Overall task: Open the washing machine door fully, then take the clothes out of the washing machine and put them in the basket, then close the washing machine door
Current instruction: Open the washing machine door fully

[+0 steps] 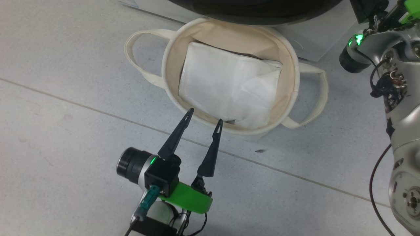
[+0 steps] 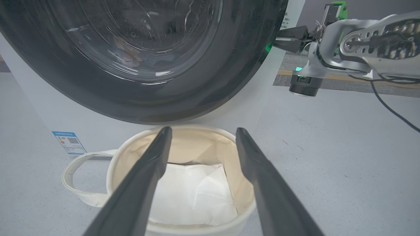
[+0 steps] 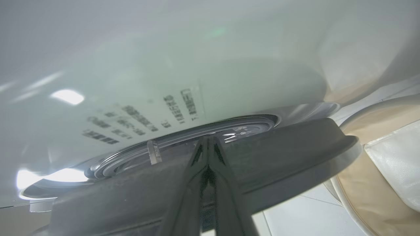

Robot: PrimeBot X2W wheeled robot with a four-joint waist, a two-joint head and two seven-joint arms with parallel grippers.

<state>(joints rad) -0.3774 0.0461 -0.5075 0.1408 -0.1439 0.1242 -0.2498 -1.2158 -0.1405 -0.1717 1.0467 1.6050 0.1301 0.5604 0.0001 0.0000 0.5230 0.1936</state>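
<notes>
A: Two writings are seen on the washing machine (image 2: pixel 49 111): a blue label (image 2: pixel 69 142) with a QR code, and dark print (image 3: pixel 141 119), not readable.

B: The left gripper (image 1: pixel 205 115) is spread wide by the basket (image 1: pixel 297 78), placed under the washing machine door (image 2: pixel 210 82); the right gripper (image 3: pixel 208 138) is closed at that door's rim.

The right gripper (image 3: pixel 208 141), fingers pressed together, pointed at the dark rim of the washing machine door (image 3: pixel 288 154). Blurred print (image 3: pixel 141 119) marked the washing machine (image 3: pixel 147 59) beyond; the basket (image 3: pixel 367 183) sat at right.
</notes>
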